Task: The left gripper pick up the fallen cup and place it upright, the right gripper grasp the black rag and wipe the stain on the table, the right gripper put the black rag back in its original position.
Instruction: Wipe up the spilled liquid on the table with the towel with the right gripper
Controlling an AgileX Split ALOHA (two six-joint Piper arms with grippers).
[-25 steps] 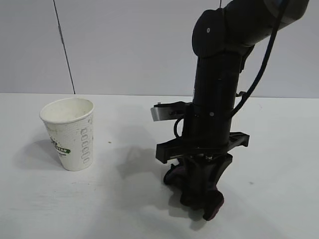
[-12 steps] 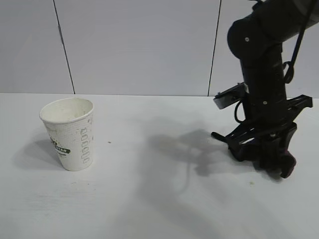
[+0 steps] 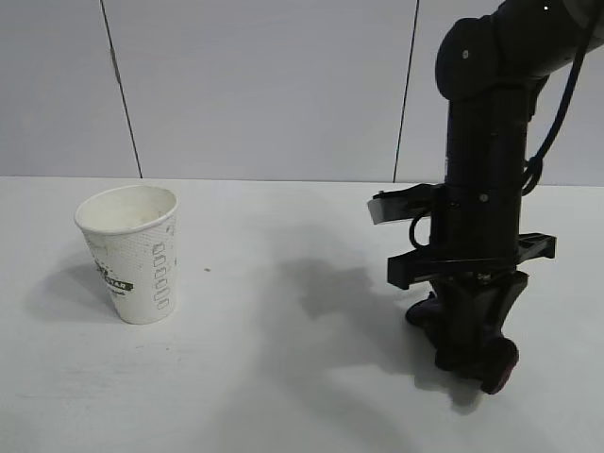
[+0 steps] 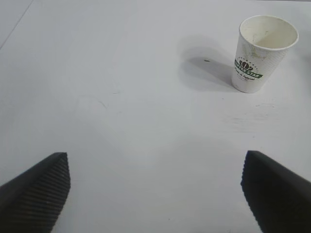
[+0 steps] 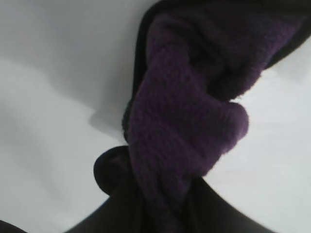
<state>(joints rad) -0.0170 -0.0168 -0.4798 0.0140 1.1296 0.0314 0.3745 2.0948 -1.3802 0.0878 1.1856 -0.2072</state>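
Observation:
The white paper cup (image 3: 132,253) with a green logo stands upright on the table (image 3: 283,387) at the left; the left wrist view shows the cup (image 4: 265,53) too. My left gripper (image 4: 155,194) hangs open over bare table, well away from the cup, with nothing between its fingers (image 4: 36,194). My right gripper (image 3: 469,354) points straight down at the table's right side, shut on the black rag (image 3: 500,366). The rag presses against the tabletop, and in the right wrist view its dark purple folds (image 5: 189,121) bulge past my right gripper (image 5: 165,208). The stain is hidden or out of view.
A grey panelled wall (image 3: 264,85) with dark seams runs behind the table. A tiny dark speck (image 3: 207,271) lies on the table just right of the cup. The right arm's shadow (image 3: 330,293) falls across the middle.
The right arm, still holding the rag, swept from the table's middle far to the right, then came part of the way back left. The cup has not moved.

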